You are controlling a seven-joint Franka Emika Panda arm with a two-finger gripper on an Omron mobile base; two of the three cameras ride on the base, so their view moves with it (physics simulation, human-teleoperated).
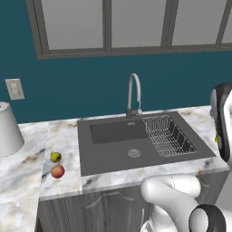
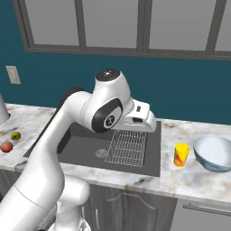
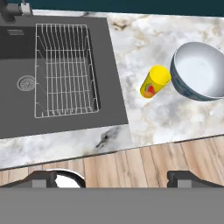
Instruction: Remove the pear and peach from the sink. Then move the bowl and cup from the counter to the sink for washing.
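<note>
The pear (image 1: 55,157) and the peach (image 1: 57,171) lie on the marble counter (image 1: 27,167) left of the sink (image 1: 108,158), the peach nearer the front edge. Both fruits, pear (image 2: 16,136) and peach (image 2: 6,147), also appear at the far left of the right base view. The dark sink basin (image 3: 17,109) holds no fruit. To its right stand the yellow cup (image 3: 154,82) and, further right, the pale bowl (image 3: 199,72), both upright. My gripper (image 3: 113,179) is open and empty, high above the counter's front edge, near the cup (image 2: 181,154) and bowl (image 2: 214,152).
A wire rack (image 1: 167,135) fills the sink's right half, and the steel faucet (image 1: 132,93) rises behind the basin. A large grey-white paper towel roll stands at the far left. Wooden floor (image 3: 131,162) lies below the counter edge.
</note>
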